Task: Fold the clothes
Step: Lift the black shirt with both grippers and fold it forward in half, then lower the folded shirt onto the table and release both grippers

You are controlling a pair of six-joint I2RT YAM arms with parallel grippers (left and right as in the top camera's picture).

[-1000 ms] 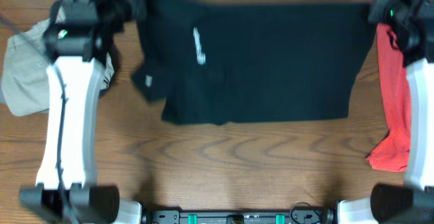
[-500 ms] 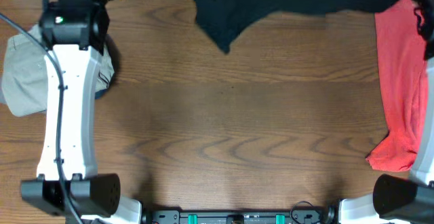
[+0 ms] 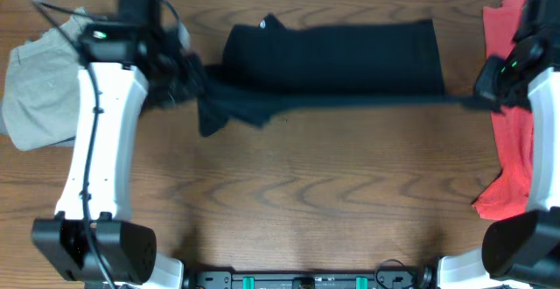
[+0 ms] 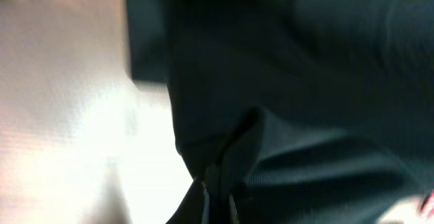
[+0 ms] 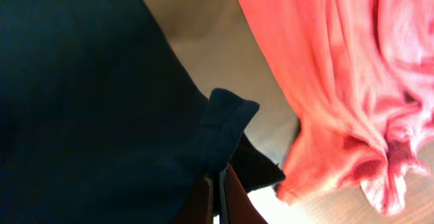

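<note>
Wooden tabletop (image 3: 289, 201) bears a limp, probably light black fabric shirt (image 3: 332, 57) at twelve o'clock; left gripper (image 3: 188, 81) and right gripper (image 3: 479, 99) pinch its nine and three o'clock edges, sensible holds.

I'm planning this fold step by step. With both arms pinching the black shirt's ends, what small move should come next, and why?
Probably lower both held ends onto the table, keeping them pulled apart. The left gripper and right gripper are each shut on the black shirt, stretched between them, with fabric bunched near the left end.
</note>
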